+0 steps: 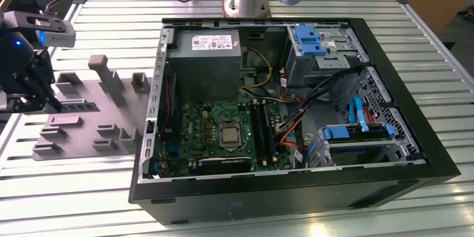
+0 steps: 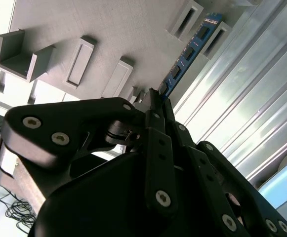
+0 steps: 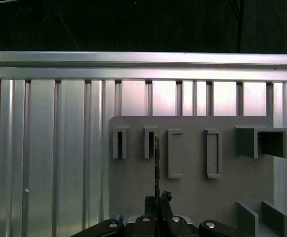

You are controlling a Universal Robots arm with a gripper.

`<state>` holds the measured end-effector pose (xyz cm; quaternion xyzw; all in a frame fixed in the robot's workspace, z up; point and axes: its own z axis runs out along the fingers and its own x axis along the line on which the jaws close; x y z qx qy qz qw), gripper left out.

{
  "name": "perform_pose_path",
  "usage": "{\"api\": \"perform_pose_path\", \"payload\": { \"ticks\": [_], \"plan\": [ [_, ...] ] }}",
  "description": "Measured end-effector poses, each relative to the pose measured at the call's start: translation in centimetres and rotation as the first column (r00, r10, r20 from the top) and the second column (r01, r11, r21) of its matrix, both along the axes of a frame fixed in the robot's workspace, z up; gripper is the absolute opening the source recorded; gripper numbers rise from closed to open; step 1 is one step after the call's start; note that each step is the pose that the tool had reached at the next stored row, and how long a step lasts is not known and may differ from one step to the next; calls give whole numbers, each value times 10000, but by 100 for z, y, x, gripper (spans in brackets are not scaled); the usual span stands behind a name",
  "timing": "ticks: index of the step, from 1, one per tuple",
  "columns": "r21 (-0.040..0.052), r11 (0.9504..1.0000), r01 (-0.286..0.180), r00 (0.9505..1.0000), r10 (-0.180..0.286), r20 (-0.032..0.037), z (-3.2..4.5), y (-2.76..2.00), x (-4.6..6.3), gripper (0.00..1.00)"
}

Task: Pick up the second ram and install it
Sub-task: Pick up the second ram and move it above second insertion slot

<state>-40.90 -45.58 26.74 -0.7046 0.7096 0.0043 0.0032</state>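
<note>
The second ram (image 2: 190,47) is a thin stick with black chips, held on edge above the grey plastic fixture (image 2: 108,29). It appears edge-on as the second ram (image 3: 156,163) in the first wrist view and as a dark strip, the second ram (image 1: 76,105), in the exterior view. My gripper (image 2: 153,96) has its fingers drawn together on the stick's near end. The stick's far end sits by the fixture's slotted blocks. The gripper (image 1: 41,104) hangs over the fixture (image 1: 96,90) at the exterior view's far left; it also shows as the gripper (image 3: 158,200).
An open computer case (image 1: 414,154) lies on the slatted metal table (image 1: 111,9). Inside are a green motherboard (image 1: 215,117) with long black memory slots (image 1: 261,129), a power supply (image 1: 203,54), cables and blue drive bays (image 1: 356,132). Upright grey blocks (image 1: 100,65) stand on the fixture.
</note>
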Motion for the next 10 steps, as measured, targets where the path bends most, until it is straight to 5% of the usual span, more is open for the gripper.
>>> {"api": "perform_pose_path", "payload": {
  "ticks": [10],
  "plan": [
    [-1, 10000, 0, 10000, 0, -1, 40, 0, -1, 14]
  ]
}}
